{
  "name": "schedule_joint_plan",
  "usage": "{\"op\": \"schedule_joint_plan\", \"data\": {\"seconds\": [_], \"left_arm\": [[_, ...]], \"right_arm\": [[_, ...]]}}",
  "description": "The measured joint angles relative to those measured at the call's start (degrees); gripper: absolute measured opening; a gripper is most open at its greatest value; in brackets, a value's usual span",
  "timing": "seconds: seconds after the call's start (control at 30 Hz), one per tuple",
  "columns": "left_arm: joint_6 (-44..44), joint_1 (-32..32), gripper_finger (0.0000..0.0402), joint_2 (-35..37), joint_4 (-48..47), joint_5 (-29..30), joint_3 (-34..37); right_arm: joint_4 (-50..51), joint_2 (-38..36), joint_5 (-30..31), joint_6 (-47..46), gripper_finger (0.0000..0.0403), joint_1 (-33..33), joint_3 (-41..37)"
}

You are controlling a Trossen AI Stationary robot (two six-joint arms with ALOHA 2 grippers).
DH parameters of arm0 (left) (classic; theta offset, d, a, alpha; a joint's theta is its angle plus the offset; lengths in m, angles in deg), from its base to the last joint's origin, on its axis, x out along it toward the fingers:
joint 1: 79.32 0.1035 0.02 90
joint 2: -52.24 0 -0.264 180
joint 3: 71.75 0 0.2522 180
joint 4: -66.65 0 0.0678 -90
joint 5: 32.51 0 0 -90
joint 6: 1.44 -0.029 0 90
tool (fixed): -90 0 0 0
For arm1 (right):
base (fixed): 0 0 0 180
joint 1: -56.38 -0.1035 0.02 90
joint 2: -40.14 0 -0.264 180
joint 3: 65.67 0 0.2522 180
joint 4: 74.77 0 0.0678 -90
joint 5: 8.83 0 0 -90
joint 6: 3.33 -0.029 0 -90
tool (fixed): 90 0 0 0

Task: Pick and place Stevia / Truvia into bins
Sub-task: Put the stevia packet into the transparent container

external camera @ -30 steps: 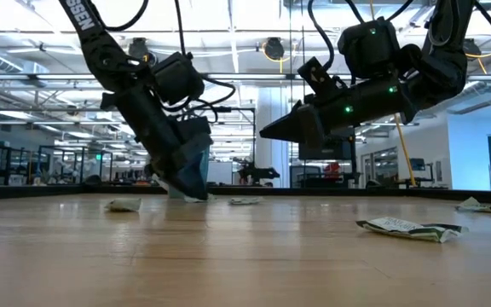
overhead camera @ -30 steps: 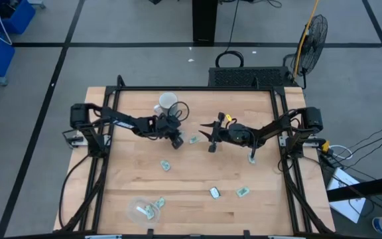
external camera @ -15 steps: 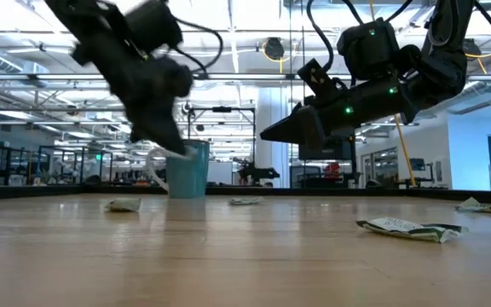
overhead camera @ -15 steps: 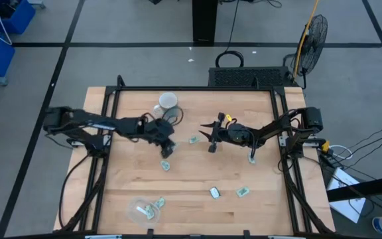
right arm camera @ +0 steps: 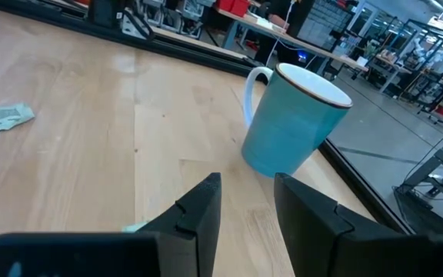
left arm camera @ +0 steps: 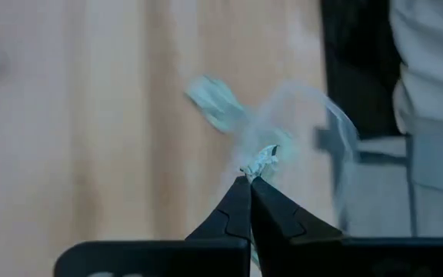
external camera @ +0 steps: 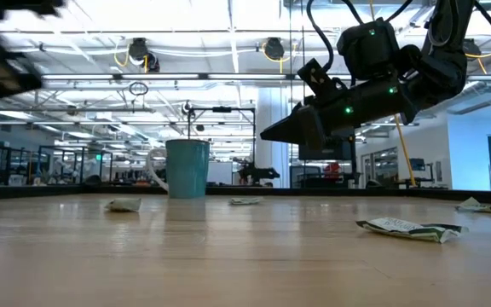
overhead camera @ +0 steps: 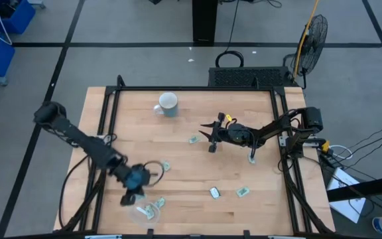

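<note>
My left gripper (overhead camera: 131,194) is at the table's near left, shut on a small pale Stevia packet (left arm camera: 261,159), just above the far rim of the clear round bin (overhead camera: 140,212). The bin (left arm camera: 306,127) holds one packet (overhead camera: 148,212); another (overhead camera: 159,202) lies flat beside it. More packets lie flat on the wood (overhead camera: 166,165), (overhead camera: 194,140), (overhead camera: 214,193), (overhead camera: 243,192). My right gripper (overhead camera: 211,137) hovers open at mid table, with nothing between its fingers (right arm camera: 198,204). My left gripper pinches the packet's edge (left arm camera: 257,166) between the very ends of its two shut fingers. The fingers slant down toward the near right. The packet sticks out crumpled beyond the fingertips, lifted clear of the table.
A white and pale blue mug (overhead camera: 168,104) stands upright at the far middle left, ahead of my right gripper (right arm camera: 294,131). A black frame (overhead camera: 105,119) runs round the table's edges. Bare wood lies between the scattered packets.
My left gripper has lifted off the table beside the mug and swung fast toward the near left edge, turning as it went, until it stands over the clear bin. The mug, which it half hid in the low view, now shows whole.
</note>
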Motion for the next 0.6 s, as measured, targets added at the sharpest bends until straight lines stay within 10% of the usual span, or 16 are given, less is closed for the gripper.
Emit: {"op": "schedule_joint_plan", "data": {"seconds": [0.6], "left_arm": [[30.4,-9.3,0.0046,-12.7,7.0,4.2,0.0]], "right_arm": [[-2.0,0.0,0.0,0.1,0.0116,1.3,0.0]]}}
